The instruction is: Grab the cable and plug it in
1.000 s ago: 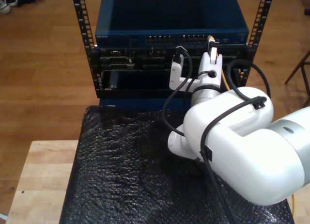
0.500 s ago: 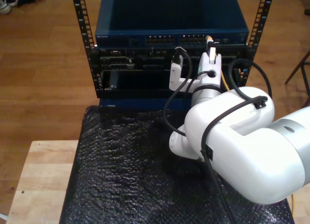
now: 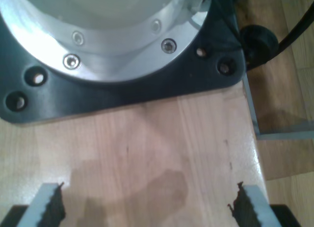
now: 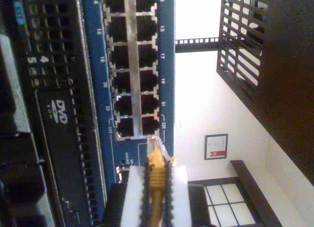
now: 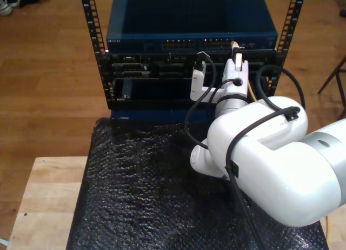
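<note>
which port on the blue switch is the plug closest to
The end port pair by label 23, last in the rows, directly ahead of the yellow cable's clear plug.

My second hand grips the cable with its clear plug just short of the blue switch, whose port rows are open sockets. In the exterior view the rack posts flank the switch and black arm cables loop near it. My first hand stands wide open over bare wooden table, the black arm base close ahead.
</note>
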Robot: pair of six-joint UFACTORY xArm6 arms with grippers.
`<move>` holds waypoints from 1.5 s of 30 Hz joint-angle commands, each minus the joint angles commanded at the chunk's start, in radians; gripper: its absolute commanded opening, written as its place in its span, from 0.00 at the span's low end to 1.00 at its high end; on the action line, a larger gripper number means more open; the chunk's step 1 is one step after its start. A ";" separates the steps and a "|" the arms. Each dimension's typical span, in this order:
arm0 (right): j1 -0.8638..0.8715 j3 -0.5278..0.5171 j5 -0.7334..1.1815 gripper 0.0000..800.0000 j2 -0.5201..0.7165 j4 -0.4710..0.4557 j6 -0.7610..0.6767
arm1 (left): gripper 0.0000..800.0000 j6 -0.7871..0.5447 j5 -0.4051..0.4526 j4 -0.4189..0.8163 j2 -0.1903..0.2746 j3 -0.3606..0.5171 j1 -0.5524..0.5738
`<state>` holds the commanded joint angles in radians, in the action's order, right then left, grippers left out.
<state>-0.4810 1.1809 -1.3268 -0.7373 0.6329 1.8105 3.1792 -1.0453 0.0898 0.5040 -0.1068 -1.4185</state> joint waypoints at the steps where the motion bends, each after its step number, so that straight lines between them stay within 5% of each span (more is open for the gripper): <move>1: 0.000 0.000 0.002 0.00 0.000 -0.003 0.000 | 1.00 0.000 0.000 0.000 0.000 0.000 0.000; 45: 0.014 0.011 0.032 0.00 0.000 -0.008 -0.002 | 1.00 0.000 0.000 0.000 0.000 0.000 0.000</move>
<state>-0.4672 1.1916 -1.2946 -0.7373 0.6252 1.8090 3.1792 -1.0453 0.0898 0.5040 -0.1068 -1.4185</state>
